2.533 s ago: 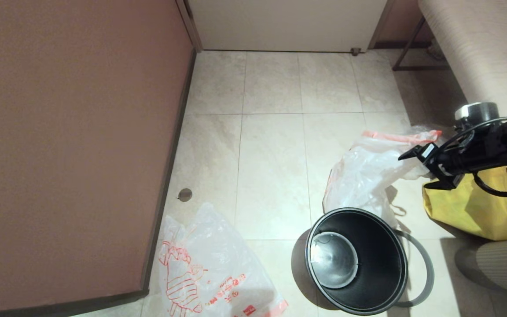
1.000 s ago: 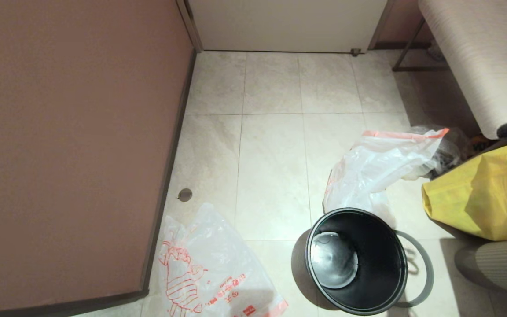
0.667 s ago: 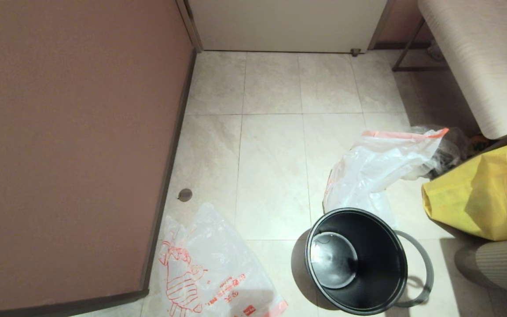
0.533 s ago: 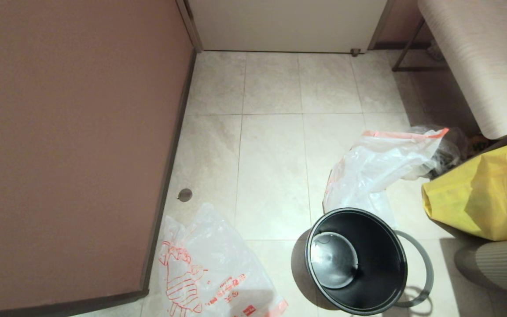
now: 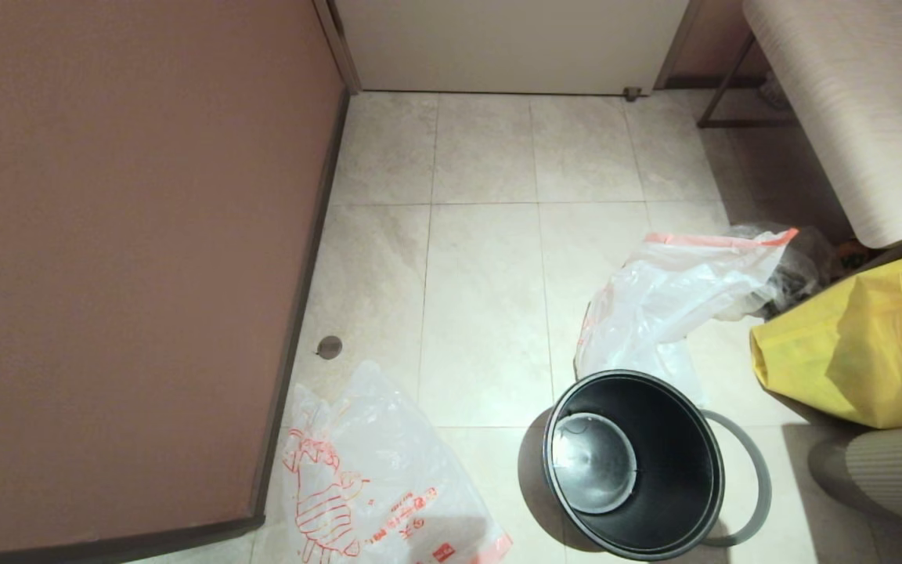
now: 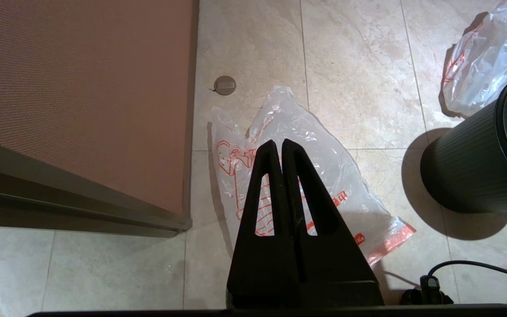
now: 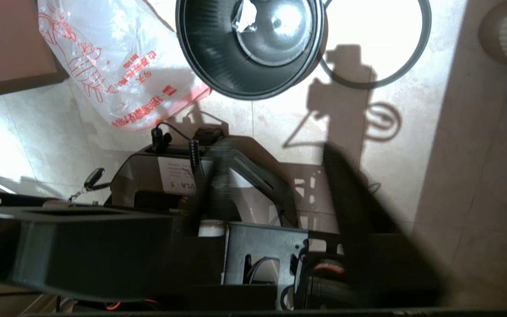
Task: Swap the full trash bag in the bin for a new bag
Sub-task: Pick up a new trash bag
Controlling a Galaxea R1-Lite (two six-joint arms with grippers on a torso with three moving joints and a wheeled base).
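Tiled floor (image 5: 482, 313): new bag (image 5: 373, 486) flat near wall, flimsy, slippery; pinch orange-red hem. Bin (image 5: 639, 462) bare. Left gripper (image 6: 282, 147) together; right gripper (image 7: 271, 158) blurred, can't tell.

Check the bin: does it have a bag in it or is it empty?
Empty. The bin shows its bare black ribbed wall and floor; its grey ring lies beside it.

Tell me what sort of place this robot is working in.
Probably an indoor room, perhaps a home or hotel entryway: beige tiled floor, a small black bin with trash bags lying beside it, and a wood-grain bench or table by the wall.
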